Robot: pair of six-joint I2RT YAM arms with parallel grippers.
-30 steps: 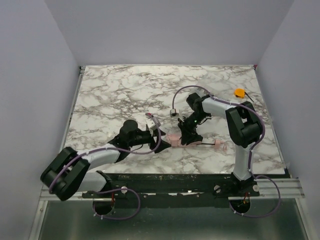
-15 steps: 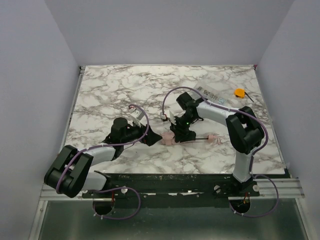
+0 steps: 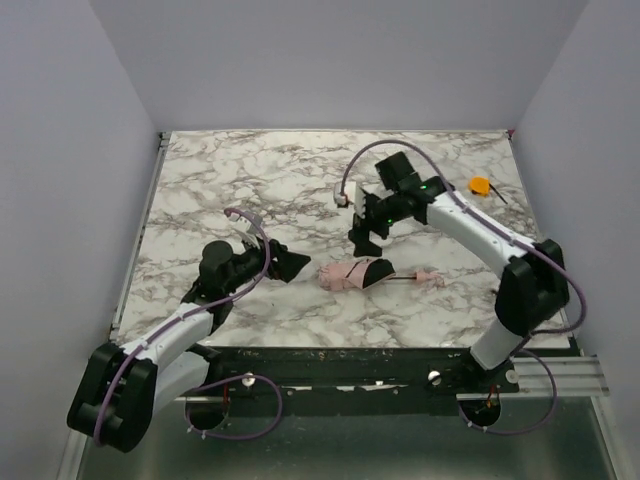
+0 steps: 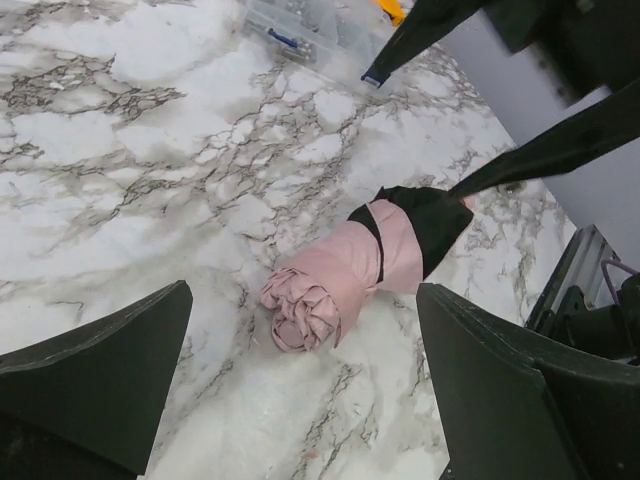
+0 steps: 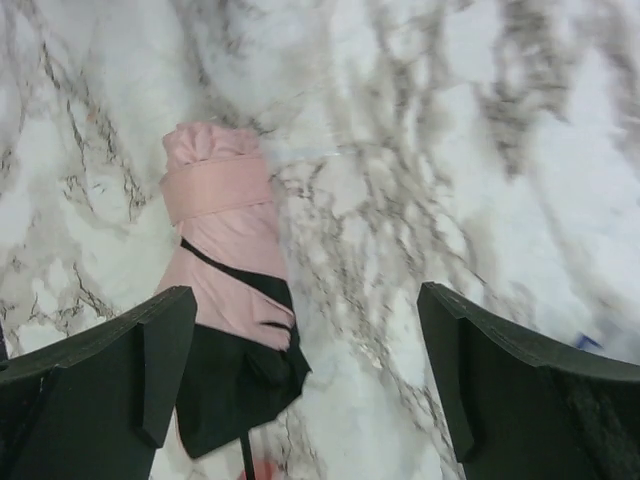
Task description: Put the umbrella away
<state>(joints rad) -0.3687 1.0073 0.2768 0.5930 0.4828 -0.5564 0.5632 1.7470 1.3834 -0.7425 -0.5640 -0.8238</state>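
Top external view: the umbrella lies on the table, right of centre and toward the near edge. Its pink canopy is rolled and wrapped by a band. A dark flap of fabric gapes at the canopy's right end. From there the thin shaft runs right to the handle, so the umbrella appears not fully collapsed.

Left gripper: jaws wide, holding nothing, just left of the canopy and facing it. Right gripper: jaws wide, holding nothing, raised on the far side of the canopy.

Step in hand, as judged: re-grasp to shorten the umbrella.
1. Close one gripper across the rolled canopy, at the band, where the fabric is firmest.
2. Take the handle with the other, not the thin shaft.
3. Push along the shaft's line only; sideways force may bend it.
4. Keep the dark flap out of the jaws.
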